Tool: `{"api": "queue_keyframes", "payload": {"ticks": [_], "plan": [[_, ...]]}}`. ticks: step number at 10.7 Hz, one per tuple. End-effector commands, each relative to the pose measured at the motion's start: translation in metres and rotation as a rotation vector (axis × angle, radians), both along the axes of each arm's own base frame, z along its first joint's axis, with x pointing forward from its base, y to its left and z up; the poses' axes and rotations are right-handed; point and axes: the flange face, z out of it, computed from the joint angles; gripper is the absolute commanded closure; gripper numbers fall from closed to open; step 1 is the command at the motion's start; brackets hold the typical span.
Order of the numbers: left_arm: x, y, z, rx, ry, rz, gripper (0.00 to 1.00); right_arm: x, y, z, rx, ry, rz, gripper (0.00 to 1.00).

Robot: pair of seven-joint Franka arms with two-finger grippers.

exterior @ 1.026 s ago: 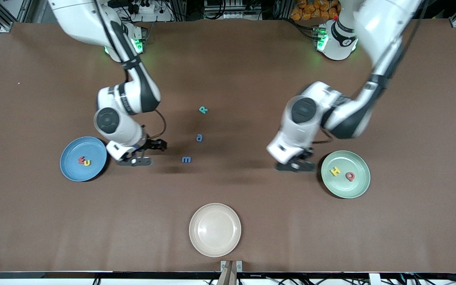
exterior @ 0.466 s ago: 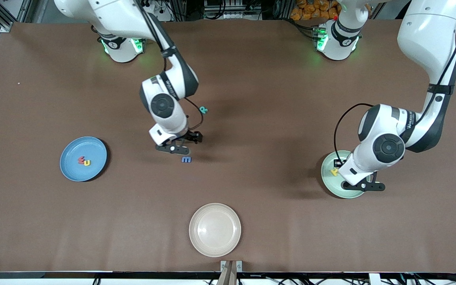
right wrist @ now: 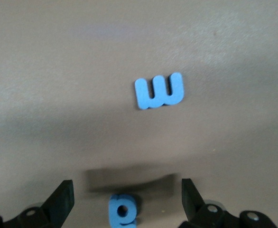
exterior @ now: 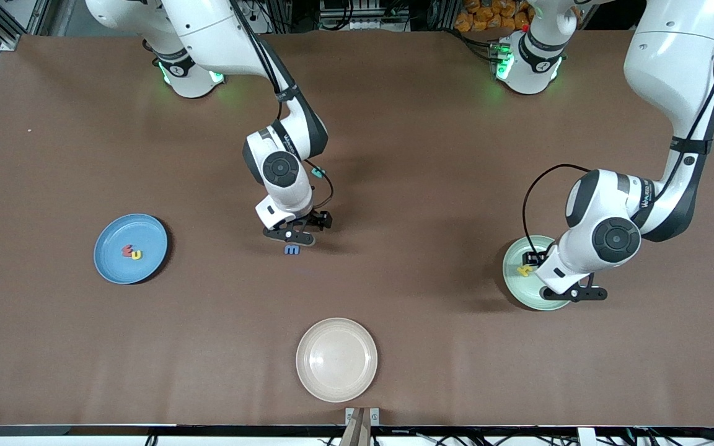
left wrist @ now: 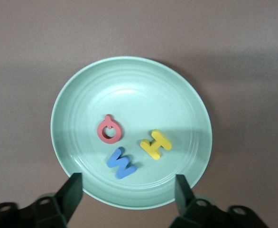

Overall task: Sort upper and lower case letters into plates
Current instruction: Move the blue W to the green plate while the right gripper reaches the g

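The letters look like thin, light foam cut-outs, stiff enough to keep their shape but easy to nudge or flip, so each is best pinched across its narrow width, edge to edge, with the fingers brought down to the counter [exterior: 431, 347]. The right gripper [right wrist: 125, 202] hangs low over the middle of the counter with its fingers spread and empty; the blue a [right wrist: 123, 210] lies on the counter between the two fingers, roughly centred, while the blue m [right wrist: 159, 90] lies just beside it, nearer the front camera and outside the span of the fingers. The a therefore seems the next pick, and a straight descent and squeeze should take it. The teal R [exterior: 318, 173] peeks out from under that arm's wrist, farther from the camera. The left gripper [left wrist: 128, 190] hovers over the green plate [left wrist: 186, 95] with its fingers wide apart and nothing between them; in the plate lie the red Q [left wrist: 110, 129], yellow H [left wrist: 155, 144] and blue M [left wrist: 121, 163], close together and none touching the fingers. The blue plate [exterior: 112, 260], toward the right arm's end, holds the red m [exterior: 127, 251] and yellow u [exterior: 137, 254] side by side. A beige plate [exterior: 336, 384] sits nearest the camera.
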Motion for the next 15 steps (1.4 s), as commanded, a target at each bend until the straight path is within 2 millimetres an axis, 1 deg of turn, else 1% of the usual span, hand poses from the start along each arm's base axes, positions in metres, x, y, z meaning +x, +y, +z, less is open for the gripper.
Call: {"api": "queue_keyframes", "payload": {"ticks": [1, 2, 4, 5, 7, 8, 9, 10, 11, 13, 15], "plan": [[0.004, -0.016, 0.028, -0.021, -0.035, 0.008, 0.00, -0.005, 0.012, 0.001, 0.016, 0.004, -0.011, 0.00], [0.003, -0.029, 0.037, -0.026, -0.050, 0.002, 0.00, -0.006, 0.012, 0.000, 0.014, 0.007, -0.011, 0.00], [-0.004, -0.068, 0.044, -0.028, -0.070, 0.035, 0.00, -0.017, 0.013, -0.008, -0.001, 0.024, 0.001, 0.00], [-0.002, -0.078, 0.051, -0.032, -0.088, 0.057, 0.00, -0.023, 0.014, -0.012, -0.006, 0.031, 0.007, 0.00], [-0.007, -0.100, 0.061, -0.045, -0.093, 0.027, 0.00, -0.025, 0.015, -0.012, -0.007, 0.031, 0.011, 0.00], [-0.010, -0.112, 0.080, -0.056, -0.104, 0.011, 0.00, -0.024, 0.016, -0.011, -0.004, 0.025, 0.011, 0.00], [-0.013, -0.123, 0.093, -0.065, -0.109, -0.003, 0.00, -0.023, 0.015, -0.011, -0.003, 0.022, 0.010, 0.20], [-0.015, -0.131, 0.107, -0.072, -0.121, -0.012, 0.00, -0.022, 0.016, -0.010, 0.004, 0.010, 0.009, 0.95], [-0.023, -0.144, 0.117, -0.076, -0.121, -0.032, 0.00, -0.021, 0.016, -0.009, 0.007, 0.005, 0.011, 1.00], [-0.032, -0.157, 0.131, -0.079, -0.117, -0.054, 0.00, -0.021, 0.016, -0.006, 0.009, 0.003, 0.010, 1.00], [-0.047, -0.169, 0.165, -0.123, -0.123, -0.045, 0.00, -0.020, 0.016, -0.004, 0.013, 0.000, 0.013, 1.00]]}}
